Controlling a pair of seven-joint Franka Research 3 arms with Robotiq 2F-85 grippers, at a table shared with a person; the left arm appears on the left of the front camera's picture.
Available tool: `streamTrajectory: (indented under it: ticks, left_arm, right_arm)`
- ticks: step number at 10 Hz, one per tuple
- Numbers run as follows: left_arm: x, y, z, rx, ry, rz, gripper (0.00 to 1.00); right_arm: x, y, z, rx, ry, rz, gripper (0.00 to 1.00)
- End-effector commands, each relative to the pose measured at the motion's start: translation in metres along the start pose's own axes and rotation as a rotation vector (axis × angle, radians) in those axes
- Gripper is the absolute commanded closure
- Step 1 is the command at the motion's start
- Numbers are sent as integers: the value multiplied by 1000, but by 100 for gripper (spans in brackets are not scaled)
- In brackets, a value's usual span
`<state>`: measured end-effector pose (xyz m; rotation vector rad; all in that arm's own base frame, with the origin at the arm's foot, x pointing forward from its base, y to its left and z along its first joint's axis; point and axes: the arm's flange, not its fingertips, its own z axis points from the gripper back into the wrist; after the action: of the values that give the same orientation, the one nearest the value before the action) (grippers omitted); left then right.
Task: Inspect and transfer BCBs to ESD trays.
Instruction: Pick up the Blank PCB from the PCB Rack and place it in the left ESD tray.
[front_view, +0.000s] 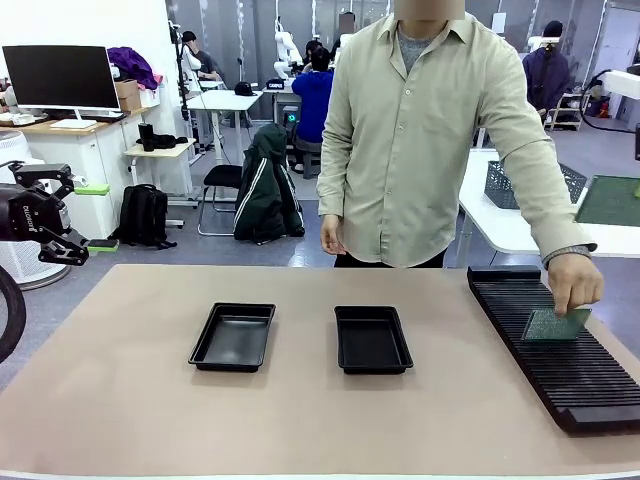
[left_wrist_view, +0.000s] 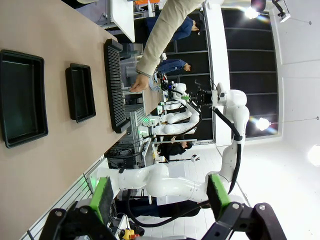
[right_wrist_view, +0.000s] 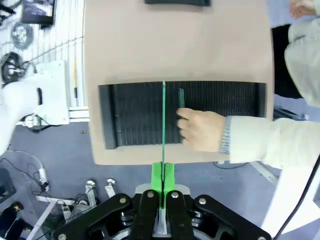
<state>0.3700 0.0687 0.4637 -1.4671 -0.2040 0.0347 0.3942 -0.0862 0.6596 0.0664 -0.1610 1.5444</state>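
Over the table's (front_view: 120, 400) right edge, the right gripper (right_wrist_view: 163, 176) is closed all the way on a BCB (right_wrist_view: 163, 125). In the right wrist view this board is edge-on, a thin green line running straight out from between the green pads. Beyond it lies the black slotted rack (right_wrist_view: 135, 117), which sits along the right side of the table and runs near to far. The board's tip overlaps the rack in that view, but I cannot tell whether it touches a slot.

Just to the far side of the held board, the person's hand (right_wrist_view: 200, 130) pinches the top edge of a second BCB (front_view: 557, 325), which stands on edge on the rack.

The left gripper (left_wrist_view: 160, 197) is at the far left, off the table — jaws spread wide, nothing between the pads.

Mid-table, the left tray (front_view: 233, 337) and right tray (front_view: 372, 340) sit side by side, apart from each other, and both are empty. Both are well left of the rack.

The tabletop is plain tan. The person stands at the far side in a pale shirt.

Behind is an open lab with a monitor (front_view: 60, 78) on a desk at far left, a black backpack (front_view: 143, 215) on the floor and a jacket over a chair (front_view: 268, 185). A grey mesh basket (front_view: 505, 185) sits on a white table (front_view: 500, 232) at far right, and people are seated farther back.
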Motion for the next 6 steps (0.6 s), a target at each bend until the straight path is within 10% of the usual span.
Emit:
streamTrajectory:
  ticks: [1, 6]
  left_arm:
    - [0, 0, 1, -2, -1, 0, 0]
    - [0, 0, 1, -2, -1, 0, 0]
  right_arm:
    - [-4, 58, -2, 71, -68, 10, 98]
    - [-12, 115, -14, 120, -100, -39, 98]
